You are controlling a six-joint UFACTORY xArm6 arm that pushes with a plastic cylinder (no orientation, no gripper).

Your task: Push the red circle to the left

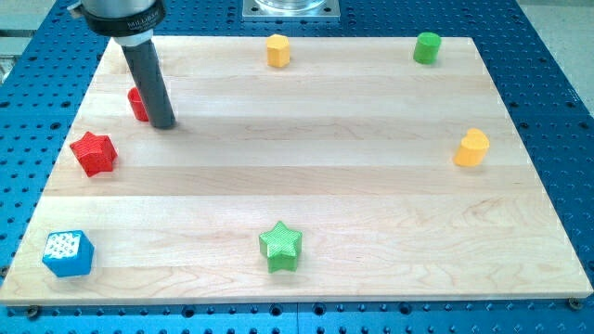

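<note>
The red circle (137,103) stands near the board's upper left and is partly hidden behind my rod. My tip (163,124) rests on the board just right of the red circle and a little below it, touching or nearly touching it. A red star (94,153) lies below and left of the circle, near the board's left edge.
A blue cube (68,253) sits at the lower left corner. A green star (280,247) lies at the bottom middle. A yellow hexagon (278,50) and a green cylinder (427,47) stand along the top edge. A yellow block (471,147) is at the right.
</note>
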